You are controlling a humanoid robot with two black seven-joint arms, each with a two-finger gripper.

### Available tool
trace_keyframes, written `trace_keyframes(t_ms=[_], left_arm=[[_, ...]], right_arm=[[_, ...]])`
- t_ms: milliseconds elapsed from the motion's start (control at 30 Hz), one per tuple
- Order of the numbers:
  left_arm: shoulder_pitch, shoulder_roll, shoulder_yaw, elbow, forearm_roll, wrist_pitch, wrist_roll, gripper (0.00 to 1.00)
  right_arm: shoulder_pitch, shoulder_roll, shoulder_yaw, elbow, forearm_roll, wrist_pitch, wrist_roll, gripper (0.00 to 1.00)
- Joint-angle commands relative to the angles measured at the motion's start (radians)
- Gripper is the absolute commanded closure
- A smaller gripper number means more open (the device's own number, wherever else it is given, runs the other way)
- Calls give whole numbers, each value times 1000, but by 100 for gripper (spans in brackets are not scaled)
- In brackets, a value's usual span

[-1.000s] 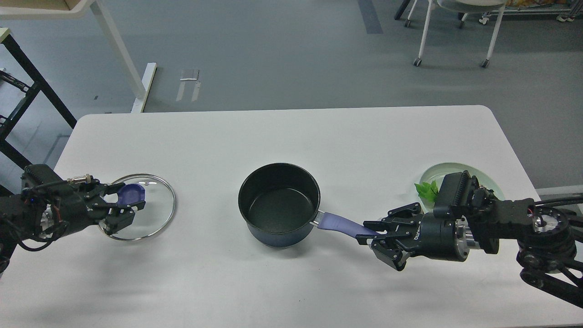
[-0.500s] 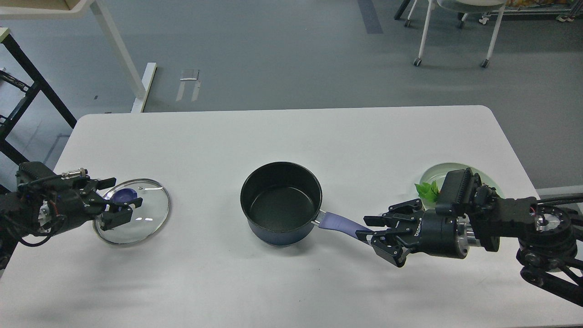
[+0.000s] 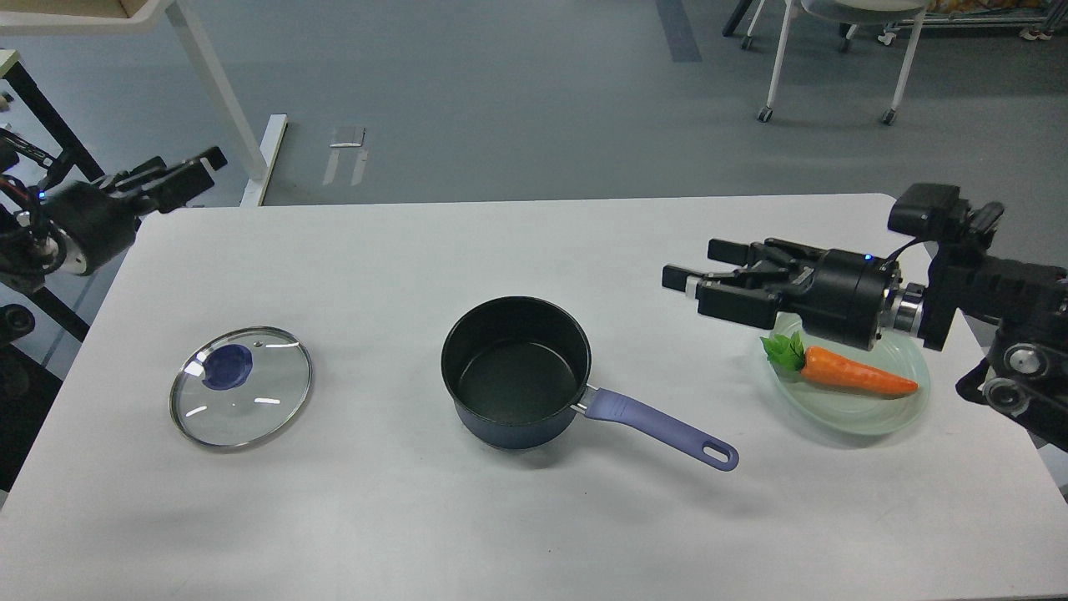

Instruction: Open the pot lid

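Note:
The dark blue pot (image 3: 516, 371) stands uncovered at the middle of the white table (image 3: 517, 242), its purple handle (image 3: 659, 426) pointing to the front right. The glass lid (image 3: 240, 386) with a blue knob lies flat on the table to the pot's left. My left gripper (image 3: 193, 177) is raised at the table's far left corner, well away from the lid; it looks open and empty. My right gripper (image 3: 691, 269) hovers open and empty above the table, right of the pot and beside the plate.
A pale green plate (image 3: 868, 417) with an orange carrot (image 3: 851, 374) lies at the right, under my right arm. Beyond the table are a white desk leg (image 3: 221, 100) and a wheeled chair (image 3: 834, 50) on the grey floor.
My left gripper let go of the lid, now flat on the table, and rose to the far left. My right gripper released the pot handle and lifted up and back, uncovering the carrot.

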Motion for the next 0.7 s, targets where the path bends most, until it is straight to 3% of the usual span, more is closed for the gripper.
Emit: trace_keyframes(t_ms=[0,233,433,667], left_arm=[[-23,-52,-4,-1,-308,-2,-1,1],[0,-168,-72,28,-736,-36,-1,0],[14,-315,-153,187,-945,-97,-4,0],[78,-441,-331,339,-985,-269,-4,0]], right_arm=[[-1,10,101,-87,269,-19,-3,1],[9,69,158,-288,735,-116,-1,0],[9,249,264,-480,967,-119,-1,0],[4,432,310,-612,1263,-120,-7,0]])
